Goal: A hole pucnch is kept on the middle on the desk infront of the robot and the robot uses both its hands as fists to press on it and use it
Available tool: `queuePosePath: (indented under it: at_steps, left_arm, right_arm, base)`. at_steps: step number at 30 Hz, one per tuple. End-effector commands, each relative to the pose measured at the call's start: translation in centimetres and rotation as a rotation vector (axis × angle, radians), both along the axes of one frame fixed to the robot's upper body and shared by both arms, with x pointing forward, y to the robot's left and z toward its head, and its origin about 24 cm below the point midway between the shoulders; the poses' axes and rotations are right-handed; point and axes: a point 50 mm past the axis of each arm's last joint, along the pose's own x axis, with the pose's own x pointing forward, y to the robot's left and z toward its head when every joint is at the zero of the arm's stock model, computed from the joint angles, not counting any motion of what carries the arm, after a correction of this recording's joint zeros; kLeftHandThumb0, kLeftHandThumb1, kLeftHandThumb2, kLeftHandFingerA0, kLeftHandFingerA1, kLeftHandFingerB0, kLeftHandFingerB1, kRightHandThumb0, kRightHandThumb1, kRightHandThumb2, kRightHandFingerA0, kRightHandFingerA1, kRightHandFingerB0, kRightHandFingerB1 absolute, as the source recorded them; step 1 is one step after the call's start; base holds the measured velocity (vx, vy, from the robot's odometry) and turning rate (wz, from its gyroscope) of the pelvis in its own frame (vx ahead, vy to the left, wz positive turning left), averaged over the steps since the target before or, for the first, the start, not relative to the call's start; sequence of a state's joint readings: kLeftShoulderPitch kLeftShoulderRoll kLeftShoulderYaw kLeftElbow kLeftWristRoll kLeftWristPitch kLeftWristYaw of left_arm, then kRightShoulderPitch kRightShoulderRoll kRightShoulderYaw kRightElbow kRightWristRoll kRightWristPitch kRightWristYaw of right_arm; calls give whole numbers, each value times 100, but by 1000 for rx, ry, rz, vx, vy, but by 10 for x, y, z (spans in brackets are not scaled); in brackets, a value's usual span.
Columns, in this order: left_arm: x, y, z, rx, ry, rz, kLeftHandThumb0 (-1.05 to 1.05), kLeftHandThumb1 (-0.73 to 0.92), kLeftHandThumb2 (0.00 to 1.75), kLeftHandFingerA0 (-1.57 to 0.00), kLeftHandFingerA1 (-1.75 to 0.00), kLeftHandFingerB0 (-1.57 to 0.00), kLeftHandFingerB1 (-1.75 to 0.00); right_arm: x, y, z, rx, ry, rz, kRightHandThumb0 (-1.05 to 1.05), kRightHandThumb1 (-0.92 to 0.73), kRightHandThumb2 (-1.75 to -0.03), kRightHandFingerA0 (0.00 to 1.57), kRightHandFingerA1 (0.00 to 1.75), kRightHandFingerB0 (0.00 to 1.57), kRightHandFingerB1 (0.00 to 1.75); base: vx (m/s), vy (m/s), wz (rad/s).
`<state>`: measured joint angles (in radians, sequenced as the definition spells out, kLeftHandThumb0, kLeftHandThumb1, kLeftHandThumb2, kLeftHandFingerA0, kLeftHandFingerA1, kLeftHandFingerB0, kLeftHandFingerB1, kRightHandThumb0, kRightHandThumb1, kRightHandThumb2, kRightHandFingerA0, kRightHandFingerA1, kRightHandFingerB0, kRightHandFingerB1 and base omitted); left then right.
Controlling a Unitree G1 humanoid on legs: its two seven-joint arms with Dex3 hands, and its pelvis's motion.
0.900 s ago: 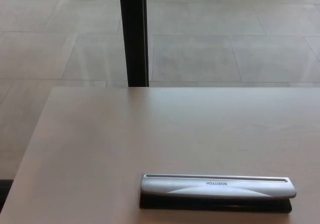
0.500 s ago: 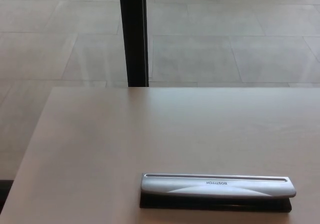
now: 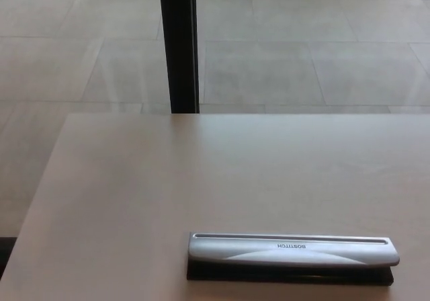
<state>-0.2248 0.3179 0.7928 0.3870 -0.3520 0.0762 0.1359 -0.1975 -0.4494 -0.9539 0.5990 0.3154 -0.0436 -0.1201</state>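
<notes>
Hole punch [image 3: 292, 257]: lies lengthwise near the lower right edge of the frame, silver lever over a black base (brand lettering reads upside down).
Table [image 3: 168, 180]: pale, otherwise bare.
Hands: neither shows, so their state can't be told.
Black post [image 3: 179, 46]: upright beyond the table's far edge.

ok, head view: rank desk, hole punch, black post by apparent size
Largest to smallest, as they look:
1. desk, fills most of the lower frame
2. hole punch
3. black post, which stands farther off and is cut by the frame's top.
Neither hand shows.
</notes>
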Motion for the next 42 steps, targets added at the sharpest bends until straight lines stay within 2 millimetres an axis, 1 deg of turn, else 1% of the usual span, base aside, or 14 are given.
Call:
queuePosePath:
  at_steps: [1,2,13,14,15,16,17,19,20,21,22,27,31,42]
  left_arm:
    - [48,-57,161,-73,-525,-146,-17,91,61,-66,-168,-60,-100]
    - [51,-80,170,-38,-551,-247,-9,91,75,-68,-175,-60,-121]
    - [51,-187,181,-16,-711,-653,-15,76,95,-82,-175,-60,-125]
    - [56,-199,176,12,-673,-714,-18,72,100,-86,-175,-63,-140]
    - [60,-211,170,7,-648,-770,-19,71,99,-90,-175,-71,-132]
    - [60,-214,169,-1,-645,-781,-19,71,99,-90,-175,-71,-132]
    - [62,-222,164,-3,-622,-813,-23,65,111,-93,-175,-73,-141]
    - [65,-252,146,-56,-561,-897,-23,61,116,-97,-175,-73,-137]
    - [66,-262,138,-67,-533,-931,-25,61,114,-97,-175,-73,-136]
    - [67,-269,134,-87,-512,-943,-25,61,114,-97,-175,-73,-136]
    - [69,-288,118,-105,-471,-977,-20,63,111,-97,-175,-74,-132]
    - [63,-327,83,-150,-311,-1063,-21,73,95,-87,-175,-61,-135]
    - [57,-353,65,-208,-238,-1101,-21,76,94,-87,-175,-57,-141]
    - [37,-396,22,-258,-35,-1153,-27,76,95,-84,-175,-51,-171]
  right_arm:
    - [17,21,128,-258,-517,-81,-36,-58,-117,133,138,87,100]
    - [23,32,139,-278,-564,-43,-35,-51,-111,115,174,93,118]
    - [56,146,161,-350,-620,364,-33,-45,-108,106,171,91,108]
    - [60,159,156,-361,-608,430,-27,-55,-106,99,175,79,118]
    - [62,171,150,-357,-597,476,-29,-57,-115,123,134,83,102]
    - [63,174,148,-352,-593,483,-29,-57,-115,123,134,83,102]
    - [64,180,142,-344,-584,513,-19,-63,-102,99,175,75,118]
    - [69,199,124,-298,-562,604,-17,-68,-103,98,175,72,119]
    - [71,206,117,-286,-547,644,-28,-61,-110,122,140,77,102]
    - [72,210,113,-278,-537,658,-28,-61,-110,122,140,77,102]
    - [77,220,98,-272,-492,705,-25,-67,-101,104,175,76,108]
    - [81,248,67,-237,-353,837,-26,-69,-94,96,175,72,106]
    - [81,266,46,-191,-253,938,-24,-72,-95,97,175,70,124]
    - [79,287,9,-144,-142,1002,-26,-66,-98,100,175,74,137]
  base:
    - [0,0,0]
    - [0,0,0]
    - [0,0,0]
    - [0,0,0]
    - [0,0,0]
    - [0,0,0]
    - [0,0,0]
    - [0,0,0]
    - [0,0,0]
    - [0,0,0]
    - [0,0,0]
    - [0,0,0]
    - [0,0,0]
    - [0,0,0]
